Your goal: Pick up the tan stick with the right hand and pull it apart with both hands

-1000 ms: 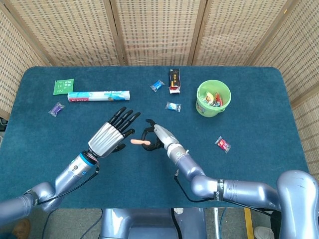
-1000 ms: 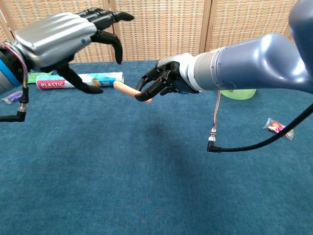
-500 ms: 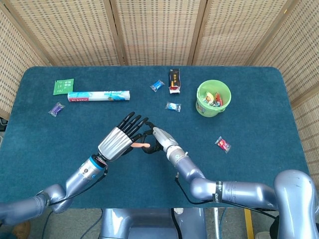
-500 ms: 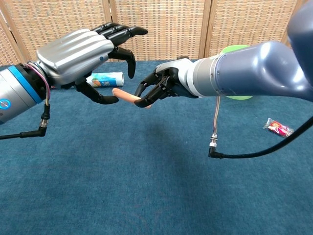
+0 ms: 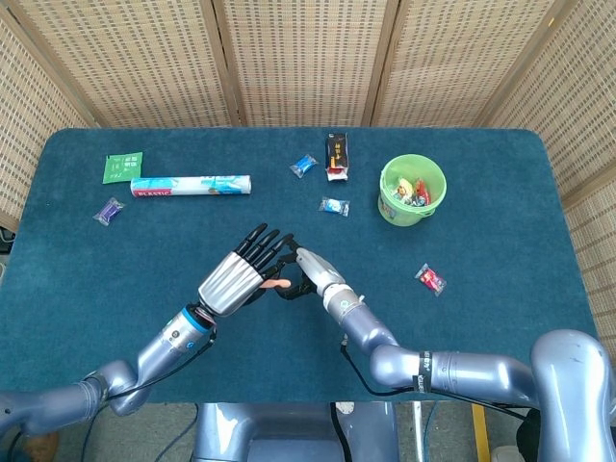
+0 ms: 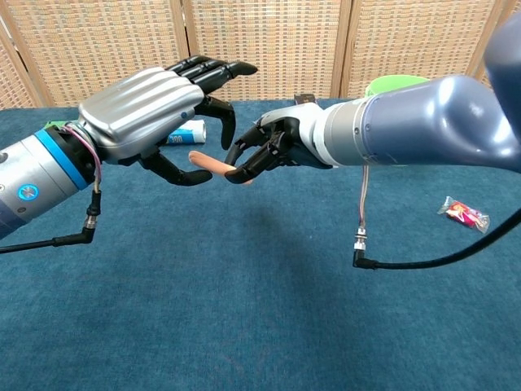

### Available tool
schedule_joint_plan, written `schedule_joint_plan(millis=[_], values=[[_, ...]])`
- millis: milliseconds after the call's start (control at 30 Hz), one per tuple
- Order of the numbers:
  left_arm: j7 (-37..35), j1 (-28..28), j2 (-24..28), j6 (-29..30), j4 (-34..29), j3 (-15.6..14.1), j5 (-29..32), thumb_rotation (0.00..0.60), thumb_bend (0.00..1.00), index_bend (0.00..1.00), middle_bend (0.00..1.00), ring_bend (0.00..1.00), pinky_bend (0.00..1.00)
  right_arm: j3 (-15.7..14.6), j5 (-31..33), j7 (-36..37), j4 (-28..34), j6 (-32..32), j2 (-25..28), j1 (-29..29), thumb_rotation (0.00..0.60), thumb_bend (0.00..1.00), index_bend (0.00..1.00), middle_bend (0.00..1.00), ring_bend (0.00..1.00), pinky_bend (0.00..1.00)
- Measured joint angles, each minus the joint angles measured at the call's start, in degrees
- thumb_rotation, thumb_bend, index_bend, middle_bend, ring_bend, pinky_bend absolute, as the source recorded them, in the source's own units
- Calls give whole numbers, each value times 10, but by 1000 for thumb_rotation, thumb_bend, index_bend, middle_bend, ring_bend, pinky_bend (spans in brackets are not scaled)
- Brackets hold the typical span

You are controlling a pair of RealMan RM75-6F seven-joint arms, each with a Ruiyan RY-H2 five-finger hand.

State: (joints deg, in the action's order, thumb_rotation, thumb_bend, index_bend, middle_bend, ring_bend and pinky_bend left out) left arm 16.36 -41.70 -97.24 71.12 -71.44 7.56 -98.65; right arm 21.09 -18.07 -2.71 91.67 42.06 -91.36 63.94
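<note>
The right hand [image 6: 264,151] holds one end of the tan stick [image 6: 213,163] in its fingertips, lifted above the blue bench [image 5: 500,289] roughly at its middle, the stick lying nearly level and pointing toward the other hand. The left hand [image 6: 151,102] hovers right at the stick's free end with its fingers [image 6: 220,72] spread and arched over it and the thumb curled underneath; from the chest view it holds nothing, though whether the thumb touches the stick I cannot tell. In the head view the left hand [image 5: 241,274] covers only the free end of the stick [image 5: 279,284]. Farther back on the bench lie a white tube [image 5: 191,185], a green packet [image 5: 122,166], a dark box [image 5: 337,154] and a green bucket [image 5: 390,207] with wrapped sweets in it.
</note>
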Motion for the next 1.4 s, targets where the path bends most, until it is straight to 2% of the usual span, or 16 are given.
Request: schedule_joint_plan(millis=[700,933,1233,1400], values=[[44,-11,-22,-8,-3,2,29,600,303,545,0,0,0,-4,-12,15,2,-4,12,-7,600,553,675,100,0,0],[55,-13,-26,-8,-3,3,36,600,395,567,0,0,0,-6,-14,19,1,-6,15,-8,600,554,675,100,0,0],[66,-17,-28,-8,-3,4,42,600,436,569,0,0,0,-9,-17,24,-1,-11,18,-10,600,554,676,101,0,0],[71,-18,-29,-10,-5,5,46,600,473,649,0,0,0,-9,-19,27,-1,-13,19,-10,600,555,676,101,0,0]])
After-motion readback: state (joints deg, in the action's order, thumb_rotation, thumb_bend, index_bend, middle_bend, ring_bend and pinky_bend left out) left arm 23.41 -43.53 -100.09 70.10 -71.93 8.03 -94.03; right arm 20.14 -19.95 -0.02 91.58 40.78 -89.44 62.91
